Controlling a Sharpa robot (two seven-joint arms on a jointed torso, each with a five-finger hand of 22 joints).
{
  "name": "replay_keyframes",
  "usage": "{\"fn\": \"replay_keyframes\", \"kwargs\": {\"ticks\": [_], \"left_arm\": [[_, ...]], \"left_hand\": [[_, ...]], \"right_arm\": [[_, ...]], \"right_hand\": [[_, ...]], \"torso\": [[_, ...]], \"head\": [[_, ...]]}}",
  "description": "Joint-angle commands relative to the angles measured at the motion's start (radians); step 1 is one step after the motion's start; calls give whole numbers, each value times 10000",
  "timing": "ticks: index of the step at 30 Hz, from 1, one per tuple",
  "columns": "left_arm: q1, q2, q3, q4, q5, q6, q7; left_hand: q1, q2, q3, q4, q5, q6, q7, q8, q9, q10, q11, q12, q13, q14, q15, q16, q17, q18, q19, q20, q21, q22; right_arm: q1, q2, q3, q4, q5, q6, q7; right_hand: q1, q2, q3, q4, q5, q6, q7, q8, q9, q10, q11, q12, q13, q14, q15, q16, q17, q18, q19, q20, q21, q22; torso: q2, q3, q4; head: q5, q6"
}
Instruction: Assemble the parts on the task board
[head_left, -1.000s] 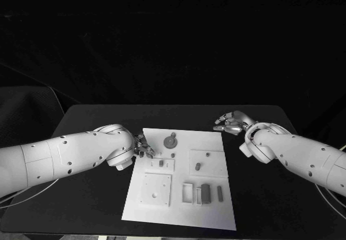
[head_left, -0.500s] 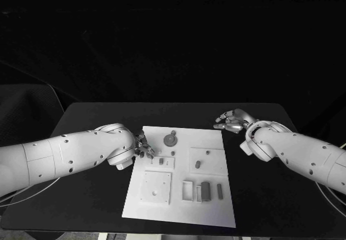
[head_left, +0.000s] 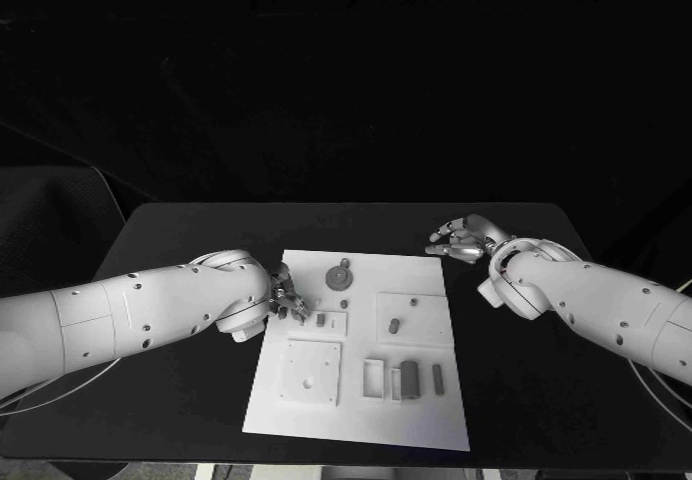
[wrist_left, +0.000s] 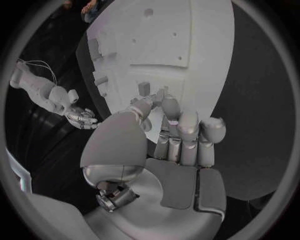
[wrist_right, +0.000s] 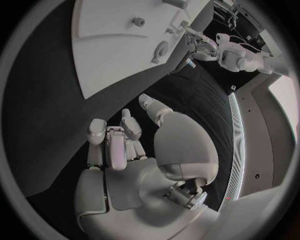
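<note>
The board (head_left: 364, 400) lies at mid-table (head_left: 173, 400). Left hand (head_left: 289, 301) is at the board's left edge, fingers drawn together beside a small part (head_left: 316, 322); whether they hold anything cannot be told. Right hand (head_left: 462, 241) hovers off the board's far right corner, fingers curled inward, holding nothing. Other parts (head_left: 411, 380) sit near the board's near edge.

Had two bulky white arms dotted with small dark screw holes, thin pale cables trailing beneath, silver segmented left hand (head_left: 290, 302) and right hand (head_left: 462, 240)
</note>
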Motion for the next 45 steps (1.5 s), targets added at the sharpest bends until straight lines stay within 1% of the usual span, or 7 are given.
{"fn": "replay_keyframes", "kwargs": {"ticks": [1,5,17,21,31,36,45], "left_arm": [[-11,38,4,-8,-400,107,42],[-25,50,4,-27,-442,128,52],[-90,130,5,-123,-475,180,64],[-109,152,5,-160,-471,212,66],[-150,214,5,-199,-494,282,82],[-164,220,5,-196,-612,444,75],[-170,193,5,-150,-761,481,75]], "left_hand": [[112,21,960,-908,52,1067,-475,748,835,893,-766,59,11,553,-565,64,13,1316,46,4,53,13],[108,20,962,-907,56,1068,-475,748,835,895,-767,61,12,555,-565,68,15,1317,48,4,56,14],[88,6,964,-903,67,1073,-475,746,836,900,-770,66,17,561,-568,80,22,1319,54,4,68,19],[18,-51,958,-884,93,1087,-475,744,840,913,-774,80,31,574,-572,109,37,1324,68,7,98,31],[-57,-114,951,-864,111,1107,-477,744,846,926,-779,95,46,586,-576,138,52,1329,83,8,129,43],[-110,-155,944,-849,119,1128,-483,749,852,941,-784,111,59,598,-580,162,65,1334,96,9,153,53],[-213,-228,930,-819,127,1169,-493,760,865,970,-795,144,86,618,-587,207,87,1343,121,9,198,71]], "right_arm": [[-4,0,3,20,-22,136,36],[-6,1,3,14,-22,140,36],[-23,-2,2,6,-22,146,36],[-26,0,2,17,-22,148,38],[-37,-8,2,34,-22,150,38],[-39,-10,2,36,-22,156,38],[-41,-9,2,26,-22,166,33]], "right_hand": [[-81,8,18,56,42,136,185,48,-9,-48,-22,-13,-13,-54,-4,76,-7,131,58,-7,577,-13],[-82,7,18,56,42,137,185,48,-9,-49,-22,-13,-14,-49,-4,78,-1,131,58,-7,577,-13],[-86,7,18,57,42,137,185,48,-9,-49,-21,-12,-14,-50,-4,78,-3,131,58,-7,577,-13],[-89,7,19,58,42,137,185,48,-9,-49,-21,-12,-15,-59,-4,75,-14,131,58,-7,577,-13],[-93,7,19,60,42,137,185,48,-9,-49,-21,-12,-15,-48,-4,80,-2,131,58,-6,577,-13],[-95,7,19,61,42,137,185,48,-10,-49,-21,-12,-16,-64,-4,73,-20,131,58,-6,577,-14],[-100,6,20,62,42,137,185,48,-10,-49,-21,-11,-16,-61,-4,75,-17,131,58,-6,577,-14]], "torso": [[-4,-3,3],[-3,-7,4],[-2,-5,-1],[-6,4,5],[-3,7,-4],[-4,7,-3],[-6,2,5]], "head": [[-14,-19],[-22,-33],[-48,-72],[-56,-76],[-65,-86],[-78,-111],[-87,-136]]}}
